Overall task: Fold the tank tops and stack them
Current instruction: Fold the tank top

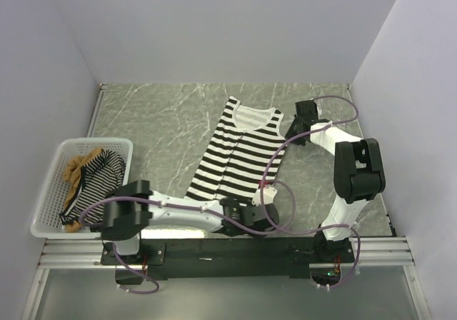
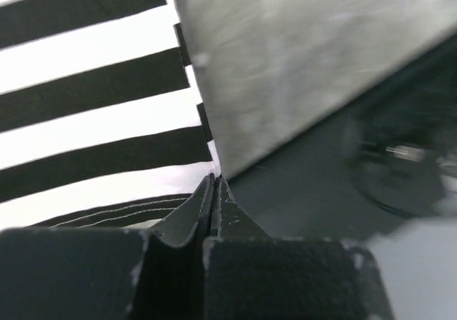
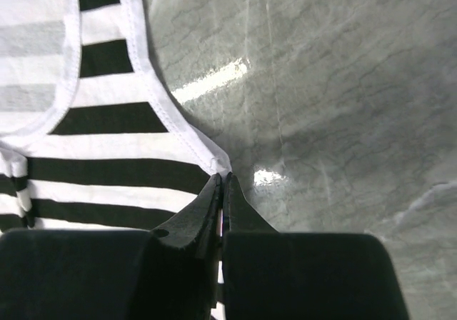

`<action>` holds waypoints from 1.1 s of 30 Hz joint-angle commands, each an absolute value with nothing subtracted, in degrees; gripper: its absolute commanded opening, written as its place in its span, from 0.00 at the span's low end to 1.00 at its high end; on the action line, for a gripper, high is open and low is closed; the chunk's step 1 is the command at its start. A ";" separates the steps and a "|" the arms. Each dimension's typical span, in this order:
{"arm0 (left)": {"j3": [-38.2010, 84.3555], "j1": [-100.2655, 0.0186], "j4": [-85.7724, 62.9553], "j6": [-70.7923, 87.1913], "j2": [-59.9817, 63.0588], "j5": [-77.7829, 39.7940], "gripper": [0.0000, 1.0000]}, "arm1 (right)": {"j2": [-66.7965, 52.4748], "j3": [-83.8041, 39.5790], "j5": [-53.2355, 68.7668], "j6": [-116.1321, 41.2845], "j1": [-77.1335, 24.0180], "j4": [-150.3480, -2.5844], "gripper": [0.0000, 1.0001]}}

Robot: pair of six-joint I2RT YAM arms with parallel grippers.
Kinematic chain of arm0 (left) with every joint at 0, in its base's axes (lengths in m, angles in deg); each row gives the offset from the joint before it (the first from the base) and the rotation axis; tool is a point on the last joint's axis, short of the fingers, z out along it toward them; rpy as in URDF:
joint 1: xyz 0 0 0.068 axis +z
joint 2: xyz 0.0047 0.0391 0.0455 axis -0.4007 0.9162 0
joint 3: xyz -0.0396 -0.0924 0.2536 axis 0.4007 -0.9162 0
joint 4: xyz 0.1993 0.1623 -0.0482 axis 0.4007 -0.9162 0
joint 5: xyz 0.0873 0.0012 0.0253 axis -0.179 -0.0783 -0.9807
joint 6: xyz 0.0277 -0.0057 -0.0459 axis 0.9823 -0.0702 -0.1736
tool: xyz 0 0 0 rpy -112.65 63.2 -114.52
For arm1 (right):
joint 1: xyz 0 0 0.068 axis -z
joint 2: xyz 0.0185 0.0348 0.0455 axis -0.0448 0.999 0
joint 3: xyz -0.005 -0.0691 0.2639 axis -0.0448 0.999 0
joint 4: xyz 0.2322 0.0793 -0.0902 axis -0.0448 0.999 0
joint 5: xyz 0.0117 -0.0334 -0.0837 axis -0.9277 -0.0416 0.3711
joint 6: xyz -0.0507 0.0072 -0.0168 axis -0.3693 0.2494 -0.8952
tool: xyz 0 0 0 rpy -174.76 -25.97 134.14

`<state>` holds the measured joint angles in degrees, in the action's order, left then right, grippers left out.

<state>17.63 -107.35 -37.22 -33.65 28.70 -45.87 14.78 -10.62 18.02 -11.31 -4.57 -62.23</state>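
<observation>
Centre of tabletop point(image 1: 164, 120): wide-striped tank top point(image 1: 239, 152), spread flat. Likely soft, light, limp; best taken at corners. Grips: left pincer point(image 2: 216, 184) clamped on hem corner, right pincer point(image 3: 222, 181) on underarm corner.

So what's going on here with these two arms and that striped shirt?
A robot is handling a black-and-white striped tank top that lies flat on the table. Its left tool pinches the shirt's bottom corner. Its right tool pinches the edge by the armhole on the same side. No fold has been made yet. Two more tops sit bunched in the white basket.
</observation>
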 commanded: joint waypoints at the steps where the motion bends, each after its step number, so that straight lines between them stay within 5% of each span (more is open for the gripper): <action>1: 16.13 -107.65 -29.51 -32.69 20.01 -42.81 0.01 | 10.20 -13.63 21.73 -13.04 -4.64 -61.86 0.00; 33: -11.30 -97.81 -28.10 -50.09 -0.04 -45.54 0.01 | 31.73 -43.33 28.32 -12.51 -22.56 -51.31 0.00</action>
<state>-10.37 -98.12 -28.04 -47.99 1.83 -45.17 31.02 -39.75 25.65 -12.73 -21.97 -51.52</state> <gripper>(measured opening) 0.012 0.015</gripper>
